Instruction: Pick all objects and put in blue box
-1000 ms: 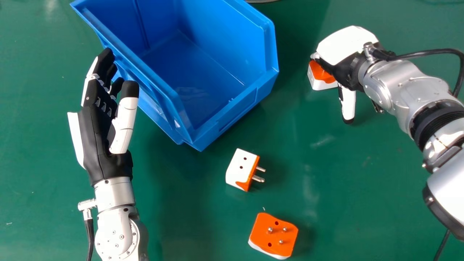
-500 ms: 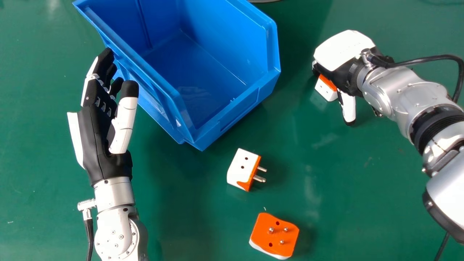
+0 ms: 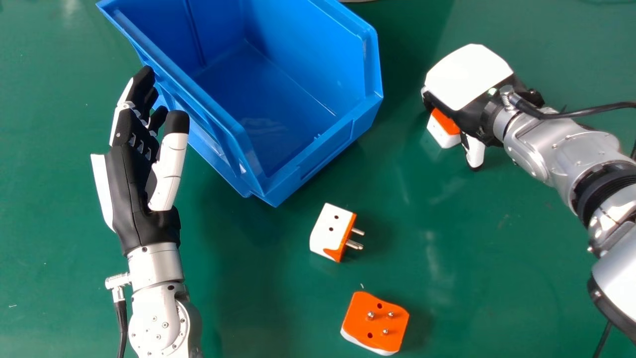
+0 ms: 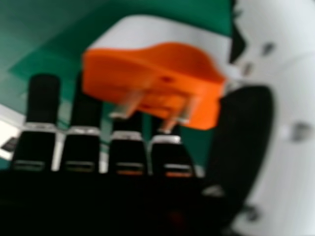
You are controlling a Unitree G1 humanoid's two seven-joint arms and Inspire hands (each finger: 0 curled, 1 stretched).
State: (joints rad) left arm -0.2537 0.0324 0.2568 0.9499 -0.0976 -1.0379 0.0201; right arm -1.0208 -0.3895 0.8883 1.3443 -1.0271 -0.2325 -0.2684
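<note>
My right hand (image 3: pixel 467 87) is palm down over a white and orange adapter (image 3: pixel 440 135) at the right, its fingers relaxed and the thumb pointing down beside the adapter. In the right hand view, the adapter (image 4: pixel 152 81) is between my right hand's fingers (image 4: pixel 128 147) and thumb, pins toward the palm, covering some fingertips. Another adapter (image 3: pixel 330 231) lies on its side below the blue box (image 3: pixel 318 154), and a third (image 3: pixel 375 323) rests pins up near the bottom edge. My left hand (image 3: pixel 131 184) is open and empty, left of the box.
The box stands at the upper middle on a green table (image 3: pixel 258 298), its near-left wall close to my left fingertips. A black cable (image 3: pixel 581 113) trails from the right wrist.
My right hand has shifted slightly down and left in the head view, and its thumb has drawn closer in. The adapter beneath it has turned and slid downward. The left hand has stayed in place.
</note>
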